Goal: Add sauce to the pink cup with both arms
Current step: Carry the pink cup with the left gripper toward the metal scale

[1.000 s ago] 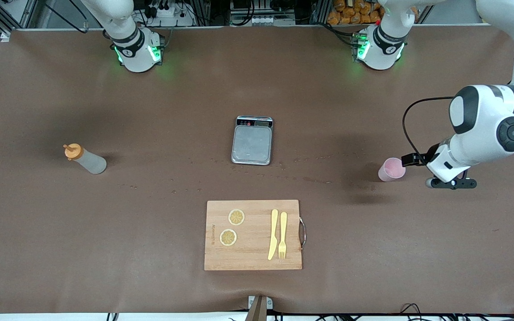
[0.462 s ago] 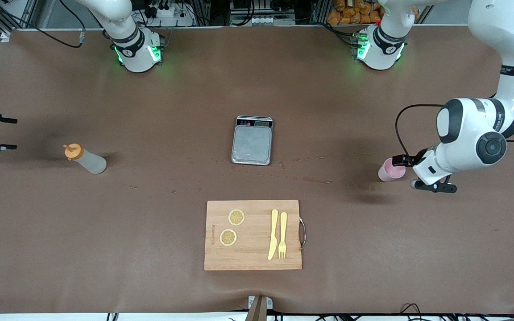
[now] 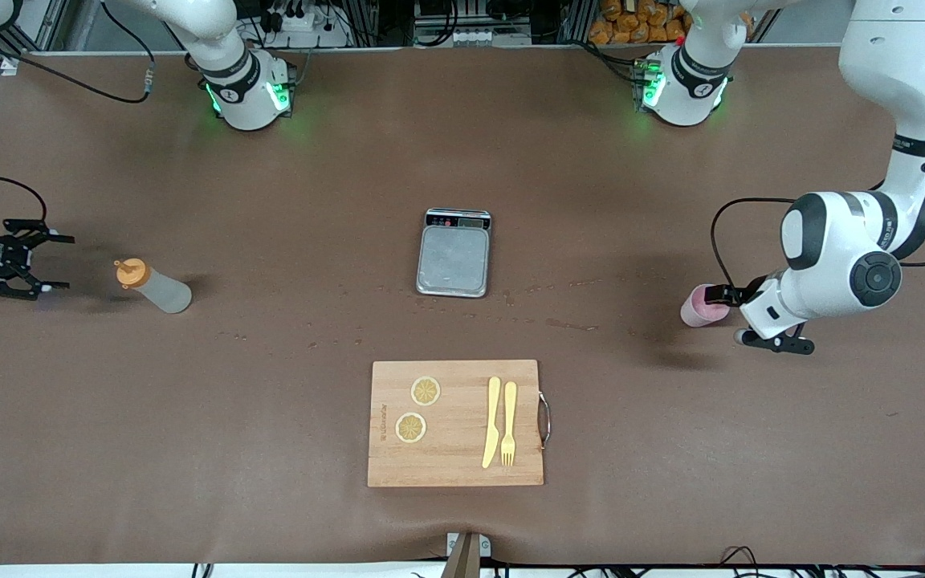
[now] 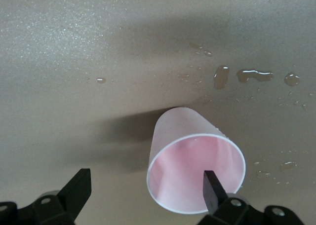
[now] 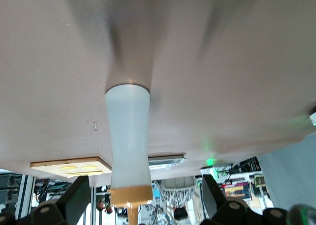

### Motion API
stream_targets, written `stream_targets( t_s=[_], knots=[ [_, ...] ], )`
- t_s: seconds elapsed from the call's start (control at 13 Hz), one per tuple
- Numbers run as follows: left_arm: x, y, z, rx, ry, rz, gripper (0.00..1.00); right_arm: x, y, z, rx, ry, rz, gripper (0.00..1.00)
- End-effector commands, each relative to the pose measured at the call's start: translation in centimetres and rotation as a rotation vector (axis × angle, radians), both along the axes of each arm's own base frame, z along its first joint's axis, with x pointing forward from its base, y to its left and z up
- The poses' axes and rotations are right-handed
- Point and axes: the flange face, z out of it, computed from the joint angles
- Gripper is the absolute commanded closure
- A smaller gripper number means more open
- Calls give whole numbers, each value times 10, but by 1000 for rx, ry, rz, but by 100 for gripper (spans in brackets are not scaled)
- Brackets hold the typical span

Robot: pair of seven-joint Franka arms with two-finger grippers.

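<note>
The scale [image 3: 454, 255] sits mid-table, with the pink cup [image 3: 702, 306] standing upright well off toward the left arm's end and the sauce bottle [image 3: 152, 286] standing well off toward the right arm's end. The left gripper [image 3: 739, 309] is right at the cup with its jaws spread wide, one finger [image 4: 213, 190] crossing the rim, the cup not gripped. The right gripper [image 3: 49, 262] is low near the bottle, apart from it, fingers wide open and facing it. A cutting board [image 3: 456, 423] lies nearer the front camera than the scale, carrying two lemon slices [image 3: 418, 409], a knife [image 3: 492, 421] and a fork [image 3: 509, 423]. Droplets [image 4: 242, 76] speckle the table near the cup.
</note>
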Motion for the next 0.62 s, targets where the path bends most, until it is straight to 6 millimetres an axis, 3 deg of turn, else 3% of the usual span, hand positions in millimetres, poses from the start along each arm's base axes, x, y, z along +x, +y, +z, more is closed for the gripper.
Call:
stream_targets(
  t_s=[0.0, 0.08, 0.15, 0.23, 0.31, 0.54],
  knots=[
    [1, -3, -11, -15, -8, -15, 0, 15, 15, -24, 36, 11, -23, 0],
    [0, -4, -15, -17, -2, -15, 0, 18, 24, -33, 46, 19, -7, 0],
    [-1, -5, -18, -15, 4, -20, 27, 18, 26, -39, 53, 23, -7, 0],
    [-2, -7, -21, -15, 9, -25, 80, 21, 28, -39, 56, 19, -8, 0],
    [-3, -12, -22, -11, 12, -38, 100, 21, 29, -41, 62, 18, -14, 0],
    [-3, -17, -21, -12, 11, -68, 100, 30, 46, -63, 89, -2, -8, 0]
  ],
)
